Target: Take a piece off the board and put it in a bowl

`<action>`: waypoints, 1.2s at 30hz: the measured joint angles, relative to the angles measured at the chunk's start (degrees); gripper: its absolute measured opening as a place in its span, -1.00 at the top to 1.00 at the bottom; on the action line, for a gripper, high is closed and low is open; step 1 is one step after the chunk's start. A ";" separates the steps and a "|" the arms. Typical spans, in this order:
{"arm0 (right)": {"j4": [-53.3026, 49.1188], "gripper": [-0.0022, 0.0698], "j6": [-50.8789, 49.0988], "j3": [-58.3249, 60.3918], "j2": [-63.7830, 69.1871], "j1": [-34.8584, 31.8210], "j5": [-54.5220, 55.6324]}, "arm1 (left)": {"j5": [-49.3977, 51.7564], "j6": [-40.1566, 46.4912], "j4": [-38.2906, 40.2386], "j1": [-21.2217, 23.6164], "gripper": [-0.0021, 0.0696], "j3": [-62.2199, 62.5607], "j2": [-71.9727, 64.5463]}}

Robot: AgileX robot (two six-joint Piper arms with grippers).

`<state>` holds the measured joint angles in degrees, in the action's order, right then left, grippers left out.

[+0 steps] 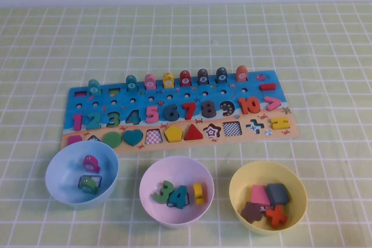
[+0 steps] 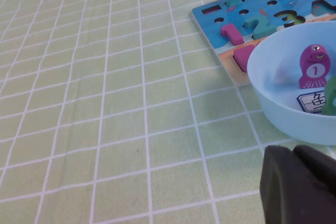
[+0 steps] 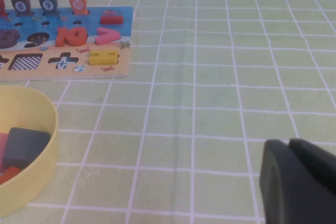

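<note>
The board (image 1: 244, 90) lies across the middle of the table. The magenta-pink bar-like piece (image 1: 77, 121) sits at the far left of its number row; it also shows in the left wrist view (image 2: 231, 33). The pale pink-lilac bowl (image 1: 174, 218) stands in front of the board's middle and holds a few number pieces. Neither arm shows in the high view. My left gripper (image 2: 292, 151) is shut and empty, low over the cloth beside the light blue bowl (image 2: 273, 103). My right gripper (image 3: 287, 143) is shut and empty over bare cloth, right of the yellow bowl (image 3: 44, 145).
The light blue bowl (image 1: 57, 164) stands at front left with two fish pegs in it. The yellow bowl (image 1: 239, 179) stands at front right with several shape pieces. A second magenta piece (image 1: 74, 140) sits in the board's shape row. Green checked cloth covers the table.
</note>
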<state>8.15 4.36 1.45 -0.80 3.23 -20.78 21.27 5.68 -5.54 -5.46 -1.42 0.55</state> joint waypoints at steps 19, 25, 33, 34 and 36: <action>0.00 0.99 0.00 0.00 0.00 0.00 0.00 | -28.89 -18.89 17.62 0.00 0.95 -0.04 0.00; 0.00 0.99 0.00 0.00 0.00 0.00 0.00 | -30.98 -19.64 18.40 0.00 0.96 -0.04 0.00; 0.00 0.99 0.00 0.00 0.00 0.00 0.00 | -13.99 -27.09 22.39 0.00 0.96 3.74 -0.74; 0.00 0.99 0.00 0.00 0.00 0.00 0.00 | -6.79 -25.69 22.14 0.00 0.96 6.49 -2.63; 0.00 0.99 0.00 0.00 0.00 0.00 0.00 | 3.43 -19.82 22.01 0.00 0.96 13.06 -7.29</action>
<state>8.15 4.36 1.45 -0.80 3.23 -20.78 24.70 -14.14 16.48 -5.46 11.65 -6.74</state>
